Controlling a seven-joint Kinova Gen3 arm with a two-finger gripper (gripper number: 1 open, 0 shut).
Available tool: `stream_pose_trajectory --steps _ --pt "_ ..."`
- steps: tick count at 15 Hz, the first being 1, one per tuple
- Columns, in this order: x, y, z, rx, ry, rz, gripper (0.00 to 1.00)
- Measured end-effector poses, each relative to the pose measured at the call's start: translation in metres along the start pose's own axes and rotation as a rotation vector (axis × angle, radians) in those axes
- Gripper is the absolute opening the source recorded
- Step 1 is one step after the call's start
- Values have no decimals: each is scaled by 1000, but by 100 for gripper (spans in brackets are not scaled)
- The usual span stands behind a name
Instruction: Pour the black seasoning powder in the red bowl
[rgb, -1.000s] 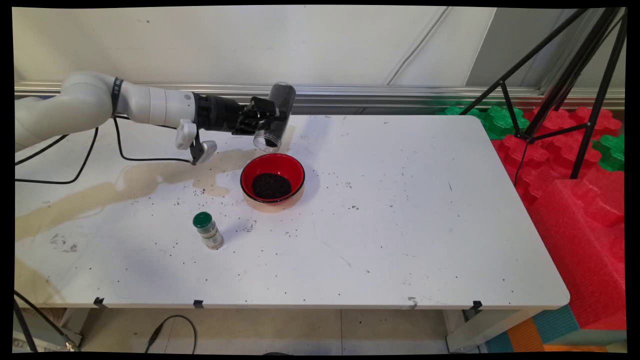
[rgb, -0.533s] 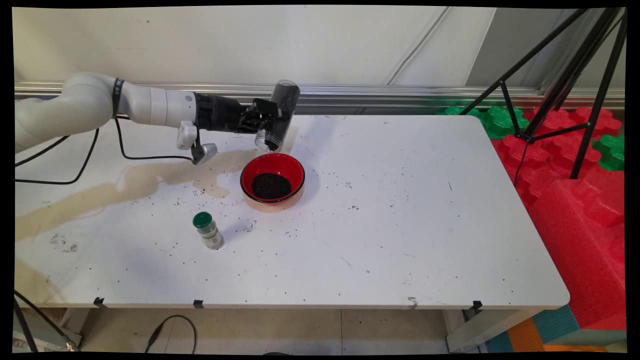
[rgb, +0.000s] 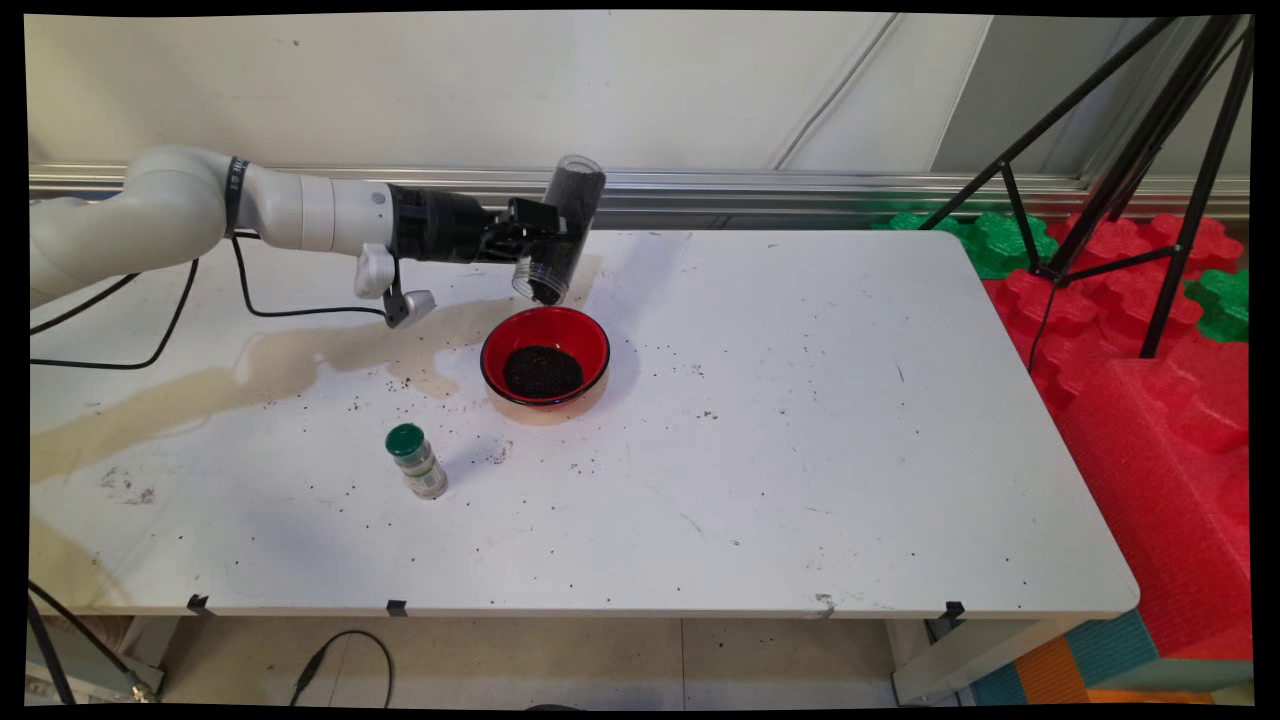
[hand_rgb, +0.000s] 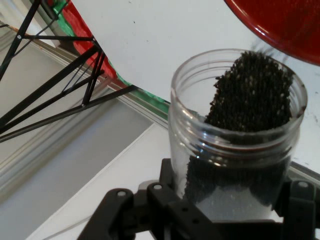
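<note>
Main view: the gripper (rgb: 535, 238), fingers clamped on a clear jar (rgb: 563, 228) of dark seeds, tips it mouth-down above a red bowl (rgb: 545, 354) on the table (rgb: 800, 420). Hand view: seeds (hand_rgb: 252, 95) reach the jar's (hand_rgb: 235, 135) rim.

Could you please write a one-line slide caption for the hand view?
Gripper holds a clear plastic jar of dark granules tilted mouth-first toward the red bowl.
</note>
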Motion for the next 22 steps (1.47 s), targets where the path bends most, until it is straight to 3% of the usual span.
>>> stream_pose_trajectory --steps 22 --pt "2 -5 0 23 1 67 0"
